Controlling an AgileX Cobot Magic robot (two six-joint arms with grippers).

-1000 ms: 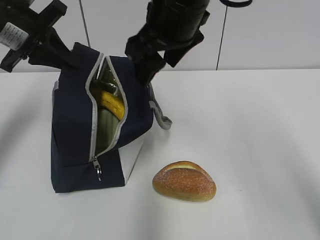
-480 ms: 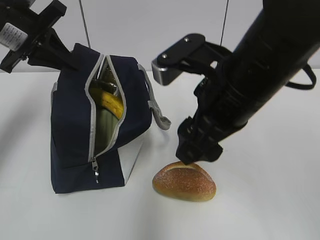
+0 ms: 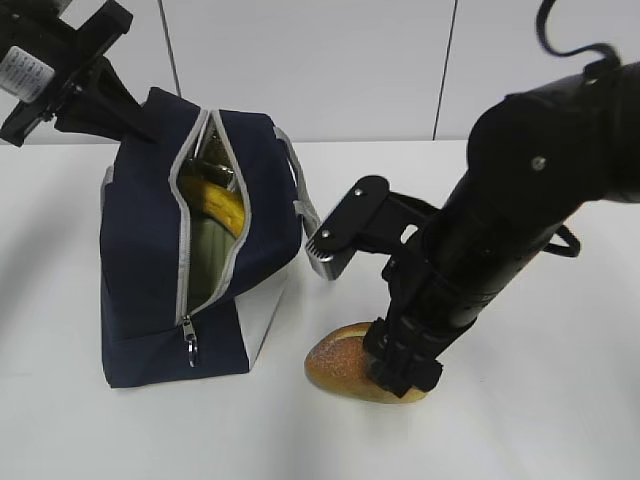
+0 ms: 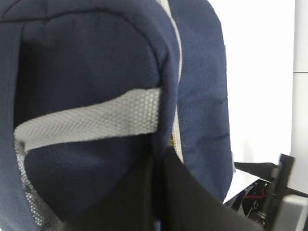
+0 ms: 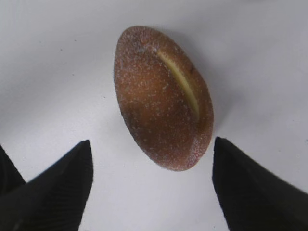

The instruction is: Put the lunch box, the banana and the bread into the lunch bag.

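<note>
Bread is the step now. From the left: the left end effector (image 3: 128,118) pinches the one navy-blue fabric lunch bag (image 3: 150,290), with one yellow banana (image 3: 222,206) and pale green lunch box (image 3: 208,255) inside. Right end effector (image 5: 151,185), wide open, straddles the one golden-brown bread roll (image 5: 162,96) on the white desk (image 3: 520,420). Next it should close and lift.

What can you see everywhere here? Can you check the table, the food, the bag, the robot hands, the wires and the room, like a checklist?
Surface: white table, bare around the things.
Job's things: lunch bag unzipped, upright; banana inside, above a pale green item, probably the lunch box; bread on the table, outside the bag.
Clutter: nothing seen.
Grippers: right gripper open, fingers either side of the bread, not gripping; left gripper shut at the bag's top back corner.
Cables: black cable looping above the right arm.
Surroundings: white wall panels with dark seams.
</note>
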